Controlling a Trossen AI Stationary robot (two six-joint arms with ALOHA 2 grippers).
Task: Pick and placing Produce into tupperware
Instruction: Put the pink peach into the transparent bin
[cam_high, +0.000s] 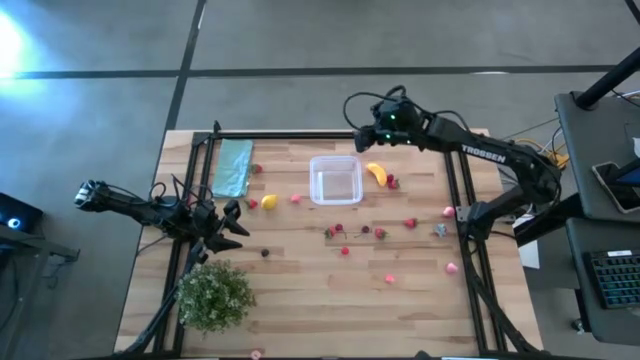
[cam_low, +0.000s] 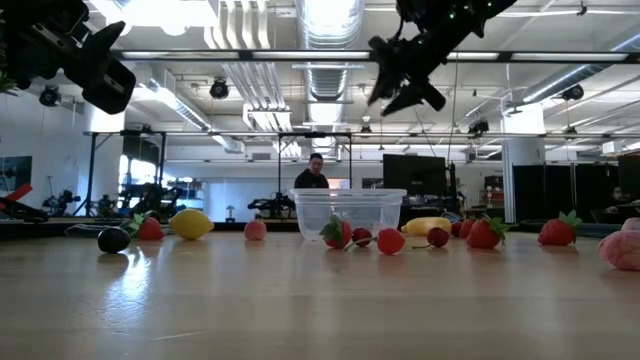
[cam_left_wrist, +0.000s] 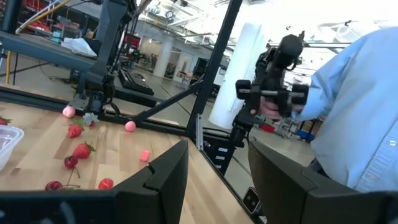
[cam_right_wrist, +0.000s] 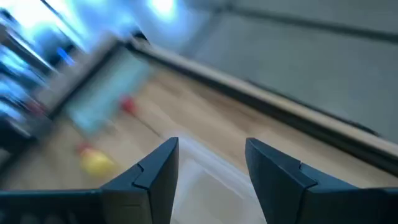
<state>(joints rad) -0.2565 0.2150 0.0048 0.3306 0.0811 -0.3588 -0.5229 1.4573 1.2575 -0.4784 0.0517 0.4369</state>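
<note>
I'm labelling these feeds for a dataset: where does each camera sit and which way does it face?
High: overhead, straight down on the table; both arms show.
Low: table-top height, level past the tupperware into the room; arms hang above.
Left wrist: on the left arm, past the open left gripper over scattered produce.
Right wrist: on the right arm, past the open right gripper.
High and low views share the lemon.

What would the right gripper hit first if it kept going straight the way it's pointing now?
Probably the tupperware: the open right gripper points down at its far edge in the wrist view. Depth is unclear; the lemon and teal cloth lie beyond.
</note>
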